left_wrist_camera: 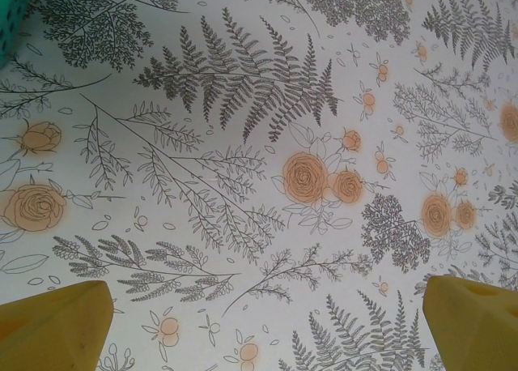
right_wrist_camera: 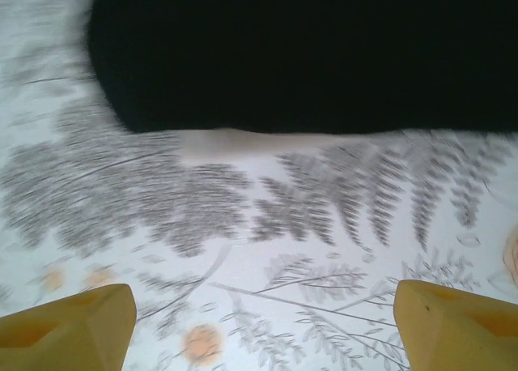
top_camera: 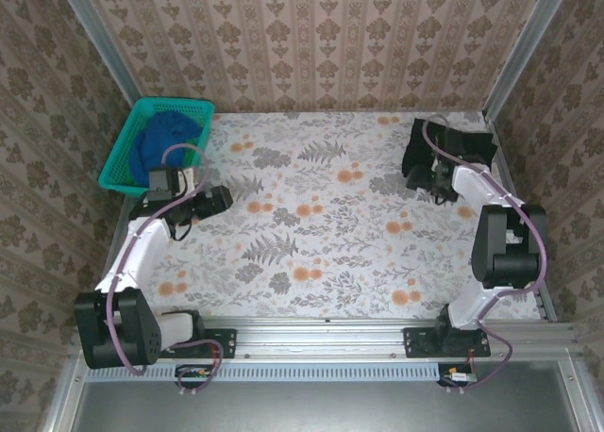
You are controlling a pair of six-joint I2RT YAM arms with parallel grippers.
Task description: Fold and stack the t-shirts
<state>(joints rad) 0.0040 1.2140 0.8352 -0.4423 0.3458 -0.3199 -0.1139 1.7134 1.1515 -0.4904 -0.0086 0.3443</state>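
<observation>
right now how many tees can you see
3: a blue tee in the basket far left, a black tee far right, and a pale edge under it, likely a third tee. Others may be hidden.

Right wrist feed smeared
The black shirt (right_wrist_camera: 307, 55) runs off the top edge, and I can't tell what the blurred pale strip (right_wrist_camera: 218, 142) under its hem is.
</observation>
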